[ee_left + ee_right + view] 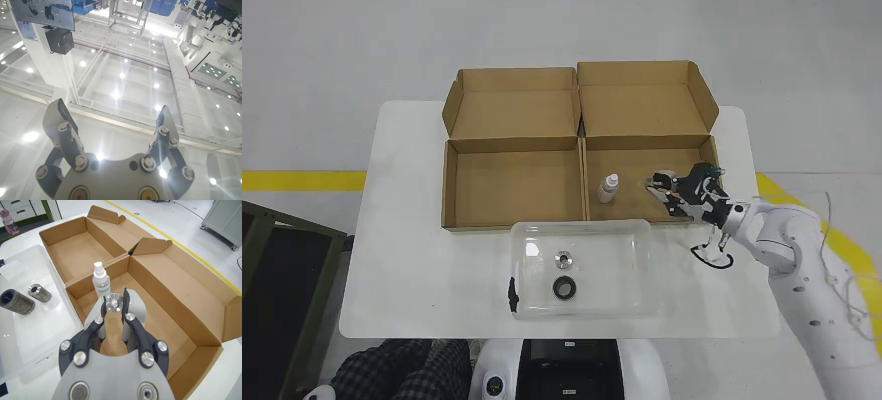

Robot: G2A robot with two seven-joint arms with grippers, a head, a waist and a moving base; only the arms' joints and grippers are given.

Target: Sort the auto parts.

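Two grey metal cylinders, a dark one with a wide bore [17,302] and a brighter one with a small hole [39,292], stand in the clear plastic tray [646,290] at the near side of the white bench [402,260]. My right end effector [114,302] is pinching a shiny round flanged metal part [113,304] above the right brown cardboard box [170,317], just right of the white spray bottle [101,280] standing inside it.

I judge this to be the placing step. I should lower until the part is close to the box floor, keep off the bottle so it does not topple, and only then let go.

My left end effector [111,111] is spread, holding nothing, and points up at a white ceiling dotted with round lamps. The left brown cardboard box [512,188] touches the right one. Grey floor with a yellow line [302,180] surrounds the bench.
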